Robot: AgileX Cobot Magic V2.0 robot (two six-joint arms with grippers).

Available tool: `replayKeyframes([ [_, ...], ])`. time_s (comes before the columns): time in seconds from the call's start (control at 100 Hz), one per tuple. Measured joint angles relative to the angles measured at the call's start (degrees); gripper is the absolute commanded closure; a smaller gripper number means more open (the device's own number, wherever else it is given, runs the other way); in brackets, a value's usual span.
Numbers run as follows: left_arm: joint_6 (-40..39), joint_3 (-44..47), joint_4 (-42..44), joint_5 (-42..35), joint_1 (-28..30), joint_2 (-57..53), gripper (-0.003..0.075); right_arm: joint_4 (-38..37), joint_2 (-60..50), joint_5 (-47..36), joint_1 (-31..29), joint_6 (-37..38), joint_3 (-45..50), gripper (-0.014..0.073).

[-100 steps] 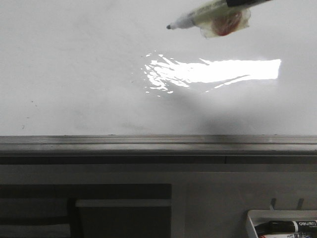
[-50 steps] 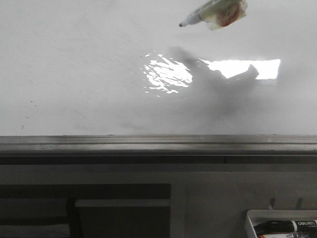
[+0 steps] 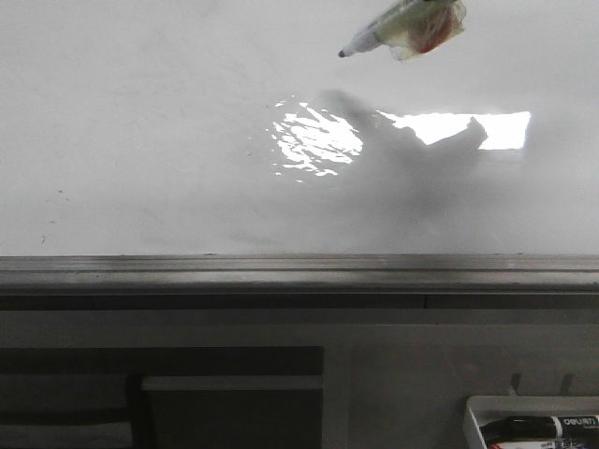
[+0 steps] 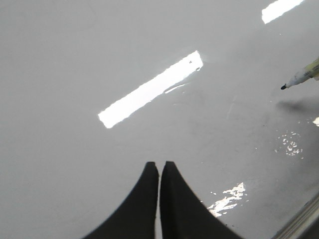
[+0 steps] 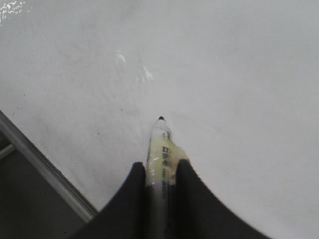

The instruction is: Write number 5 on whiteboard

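The front view takes in the whiteboard (image 3: 140, 140), its grey frame edge (image 3: 299, 273) and a small white tray (image 3: 473, 416) with a black marker (image 3: 547, 427) at the lower right, but neither claw itself; only the marker pen (image 3: 388, 26) pokes in at the top. The right wrist view shows what grips that pen: the right claw (image 5: 162, 172), its two dark fingers closed on the taped barrel, tip pointing ahead at the board surface (image 5: 224, 74), the frame off to one side. Whether the tip touches cannot be told. The left wrist view shows the left claw (image 4: 159, 167) with fingers pressed together, empty, hanging over bare board (image 4: 75, 59), the pen tip (image 4: 284, 86) well apart from it. No drawn 5 shows on the board.
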Motion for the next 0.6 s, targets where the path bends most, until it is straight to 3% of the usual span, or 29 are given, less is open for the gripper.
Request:
replayKeyframes([
  [0.13, 0.0, 0.0, -0.7, -0.1, 0.0, 0.0, 0.0741, 0.0, 0.7, -1.1, 0.0, 0.1, 0.0, 0.0634],
  [0.35, -0.1, 0.0, -19.8, 1.0, 0.0, 0.0, 0.0741, 0.0, 3.8, -0.5, 0.0, 0.1, -1.9, 0.0634],
  [0.6, -0.1, 0.0, -26.4, 1.3, 0.0, 0.0, 0.0741, 0.0, 5.8, 0.3, 0.0, 0.1, -5.3, 0.0634],
])
